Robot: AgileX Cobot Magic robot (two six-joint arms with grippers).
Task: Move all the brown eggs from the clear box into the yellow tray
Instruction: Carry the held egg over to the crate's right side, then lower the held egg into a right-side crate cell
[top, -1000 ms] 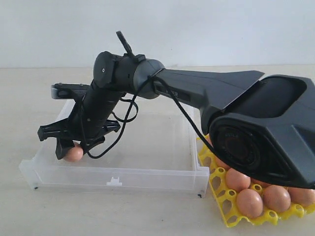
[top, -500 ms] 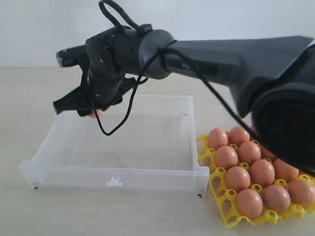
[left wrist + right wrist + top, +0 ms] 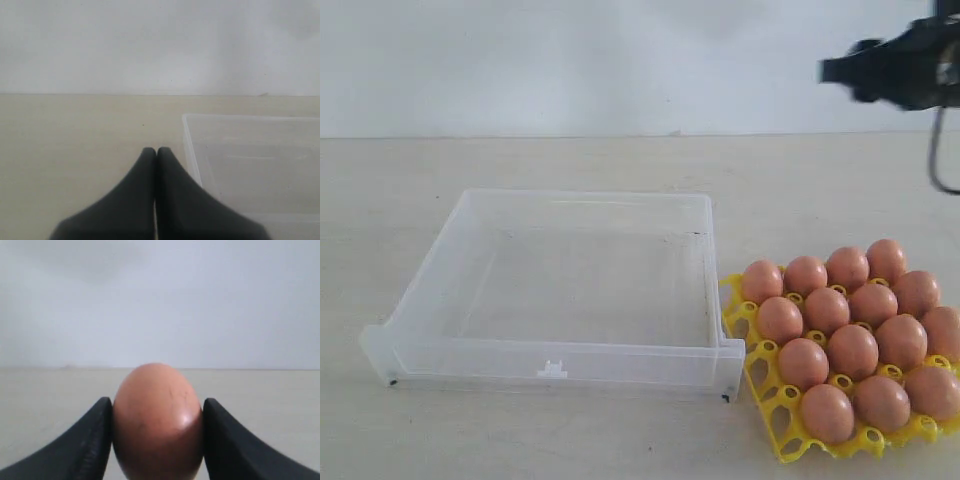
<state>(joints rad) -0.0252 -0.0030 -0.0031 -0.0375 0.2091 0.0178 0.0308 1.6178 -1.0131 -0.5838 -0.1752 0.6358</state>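
Brown egg [image 3: 157,422] | gripped in right end effector [image 3: 157,407] (fills the gap between jaws) | left end effector [image 3: 156,151] closed, empty

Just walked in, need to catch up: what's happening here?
The right gripper holds one brown egg in its jaws, raised off the table. The clear box shows no eggs; the other brown eggs sit in the yellow tray. The left gripper is shut, empty, beside the box.

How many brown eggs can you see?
16 brown eggs: 15 sit in the yellow tray, beside the empty clear box; one egg is held by the right gripper. More may hide past the picture's edge.
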